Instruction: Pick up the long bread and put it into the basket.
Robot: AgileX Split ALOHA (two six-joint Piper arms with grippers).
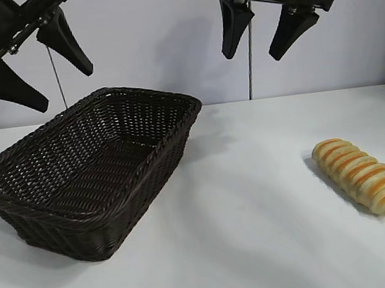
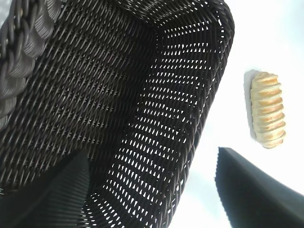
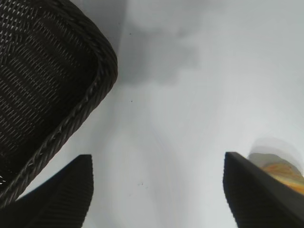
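Only exterior view (image 1: 192,144) — both arms' fingers (image 1: 67,40).

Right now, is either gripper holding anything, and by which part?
Nothing is held. The left gripper and right gripper hang open above the table; the long bread lies untouched outside the basket.

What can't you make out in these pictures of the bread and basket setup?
- Long bread: in the right wrist view, mostly hidden behind a finger of the right tool and blurred.
- Basket: the left wrist view's edges cut off its near end; a finger of the left tool covers part.
- Both arms: the exterior view's top edge cuts them off above the tools.
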